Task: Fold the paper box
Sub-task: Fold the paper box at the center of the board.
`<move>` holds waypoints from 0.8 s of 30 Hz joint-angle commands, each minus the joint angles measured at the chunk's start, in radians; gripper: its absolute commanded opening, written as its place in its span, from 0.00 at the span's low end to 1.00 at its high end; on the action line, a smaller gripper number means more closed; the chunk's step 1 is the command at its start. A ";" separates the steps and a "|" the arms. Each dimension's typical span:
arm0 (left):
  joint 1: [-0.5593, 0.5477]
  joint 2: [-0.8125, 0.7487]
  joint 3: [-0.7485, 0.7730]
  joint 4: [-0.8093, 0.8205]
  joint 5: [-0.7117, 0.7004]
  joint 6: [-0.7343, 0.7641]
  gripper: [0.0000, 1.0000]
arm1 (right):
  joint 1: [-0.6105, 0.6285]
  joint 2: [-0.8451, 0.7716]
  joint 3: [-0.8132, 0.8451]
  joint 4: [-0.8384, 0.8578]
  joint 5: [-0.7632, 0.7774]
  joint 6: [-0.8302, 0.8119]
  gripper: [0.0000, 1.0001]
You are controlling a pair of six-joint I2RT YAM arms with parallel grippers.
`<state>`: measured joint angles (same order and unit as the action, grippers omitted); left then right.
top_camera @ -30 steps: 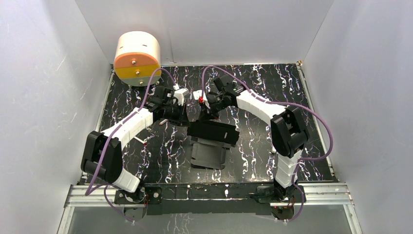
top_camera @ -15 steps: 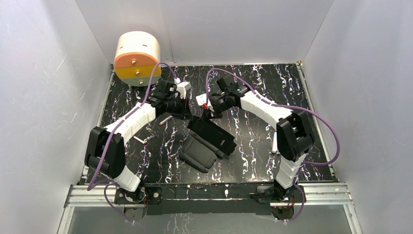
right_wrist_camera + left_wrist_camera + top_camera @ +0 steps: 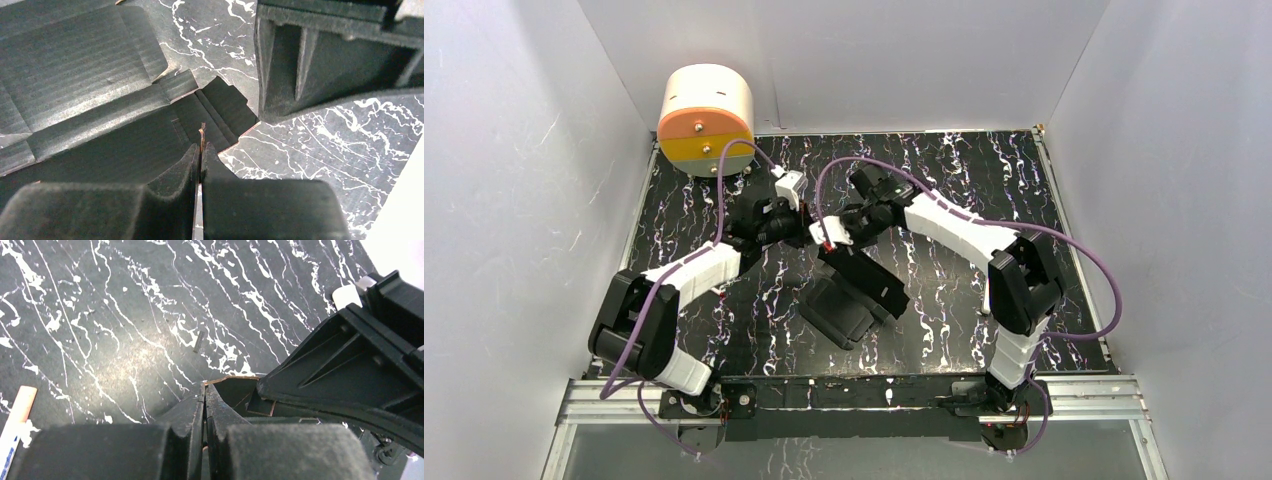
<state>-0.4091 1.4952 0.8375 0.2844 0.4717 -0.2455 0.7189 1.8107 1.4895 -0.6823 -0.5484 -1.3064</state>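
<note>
The paper box (image 3: 856, 296) is a black creased card blank, partly raised off the marbled table, its far edge held up between the two arms. My left gripper (image 3: 808, 236) is shut on a thin flap at the box's far left corner; its jaws (image 3: 205, 387) pinch the brown-edged card (image 3: 235, 389). My right gripper (image 3: 836, 250) is shut on a neighbouring flap; in the right wrist view its jaws (image 3: 201, 146) clamp a thin upright card edge, and the box's panels (image 3: 75, 65) spread to the left. The two grippers nearly touch.
A cream and orange cylinder (image 3: 706, 118) stands at the back left corner. White walls close in three sides. A metal rail (image 3: 854, 392) runs along the front edge. A pale orange strip (image 3: 17, 410) and a small dark stick (image 3: 199, 340) lie on the table.
Both grippers have drawn together over the box's far edge. The left gripper moved back and right, the right gripper went left. The box turned from square to angled and shifted slightly.
</note>
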 commanded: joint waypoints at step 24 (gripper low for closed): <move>0.197 0.093 -0.220 0.494 0.421 -0.002 0.56 | 0.147 0.058 0.111 -0.034 0.311 -0.087 0.15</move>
<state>-0.2096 1.5597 0.5831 0.6983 0.7235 -0.2947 0.8562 1.8648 1.5265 -0.6872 -0.2573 -1.3682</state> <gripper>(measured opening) 0.550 0.153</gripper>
